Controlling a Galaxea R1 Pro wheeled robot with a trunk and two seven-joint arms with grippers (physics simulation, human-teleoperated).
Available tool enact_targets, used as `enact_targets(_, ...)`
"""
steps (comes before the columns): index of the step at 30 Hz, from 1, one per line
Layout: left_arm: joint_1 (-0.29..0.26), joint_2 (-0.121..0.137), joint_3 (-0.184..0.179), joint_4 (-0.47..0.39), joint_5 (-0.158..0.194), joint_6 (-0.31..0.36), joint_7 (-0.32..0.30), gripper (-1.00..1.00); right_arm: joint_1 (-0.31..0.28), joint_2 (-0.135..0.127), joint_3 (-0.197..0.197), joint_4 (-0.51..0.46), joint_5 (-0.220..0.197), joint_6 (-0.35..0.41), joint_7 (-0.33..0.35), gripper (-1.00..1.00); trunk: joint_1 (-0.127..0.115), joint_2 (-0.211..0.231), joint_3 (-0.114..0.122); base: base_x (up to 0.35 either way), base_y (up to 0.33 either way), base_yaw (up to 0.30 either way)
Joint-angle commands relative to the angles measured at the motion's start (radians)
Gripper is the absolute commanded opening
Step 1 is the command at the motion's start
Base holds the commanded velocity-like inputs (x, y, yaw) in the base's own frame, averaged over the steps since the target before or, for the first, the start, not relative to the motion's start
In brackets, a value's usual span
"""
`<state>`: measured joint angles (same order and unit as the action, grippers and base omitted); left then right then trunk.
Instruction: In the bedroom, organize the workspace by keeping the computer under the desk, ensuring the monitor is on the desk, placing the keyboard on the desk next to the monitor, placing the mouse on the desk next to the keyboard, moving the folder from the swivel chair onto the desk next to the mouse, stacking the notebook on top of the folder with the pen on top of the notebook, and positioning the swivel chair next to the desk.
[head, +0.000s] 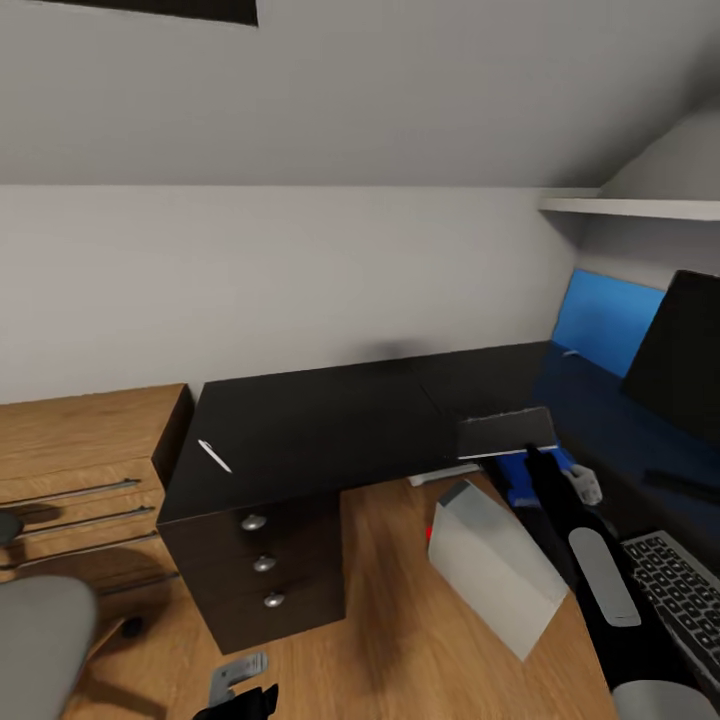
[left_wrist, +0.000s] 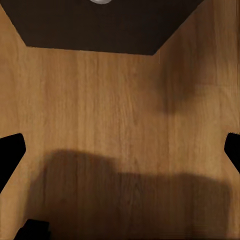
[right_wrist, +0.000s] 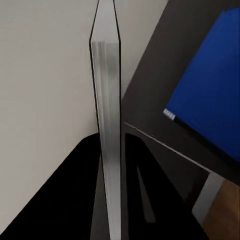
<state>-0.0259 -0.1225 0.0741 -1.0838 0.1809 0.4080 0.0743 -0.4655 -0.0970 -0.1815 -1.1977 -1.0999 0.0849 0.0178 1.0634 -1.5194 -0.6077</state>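
the right gripper (right_wrist: 107, 200) is clamped on the notebook (head: 505, 432), holding it above the folder (head: 520, 478) at the desk's (head: 320, 420) front edge, so stacking is in hand and lowering it flat comes next; the left gripper (left_wrist: 120, 150) hangs wide apart.

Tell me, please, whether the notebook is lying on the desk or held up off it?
Held up. The right gripper clamps the notebook by its edge, and it hangs above the blue folder on the desk, apparently not touching it.
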Motion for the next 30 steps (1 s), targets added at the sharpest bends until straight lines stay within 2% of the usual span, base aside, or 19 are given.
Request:
enact_targets(1,0.000,-0.001,0.001,-0.001,0.010,0.005,0.005,1.00,-0.001,0.000,-0.007,0.000,-0.011,0.007,0.004,-1.00,0.000,-0.001,-0.002,0.000,0.000,-0.274)
enact_targets(5,0.000,0.000,0.001,0.000,0.010,0.004,0.006,1.00,-0.001,0.002,-0.026,0.000,-0.011,0.023,0.005,-1.00,0.000,-0.001,-0.005,0.000,0.000,-0.273)
enact_targets(13,0.000,0.000,0.001,0.006,0.010,0.003,0.007,1.00,-0.001,0.002,-0.031,-0.003,-0.011,0.028,0.006,-1.00,0.000,-0.001,-0.011,0.000,0.000,-0.253)
enact_targets(25,0.000,0.000,0.001,0.018,0.009,0.002,0.007,1.00,-0.001,0.003,-0.027,-0.035,-0.014,0.032,0.007,-1.00,0.000,-0.001,-0.012,0.000,0.000,-0.023)
enact_targets(30,0.000,0.000,0.001,0.019,0.009,0.002,0.007,1.00,-0.001,0.005,-0.027,-0.035,-0.014,0.068,0.009,-1.00,0.000,-0.001,-0.012,0.112,0.000,0.000)
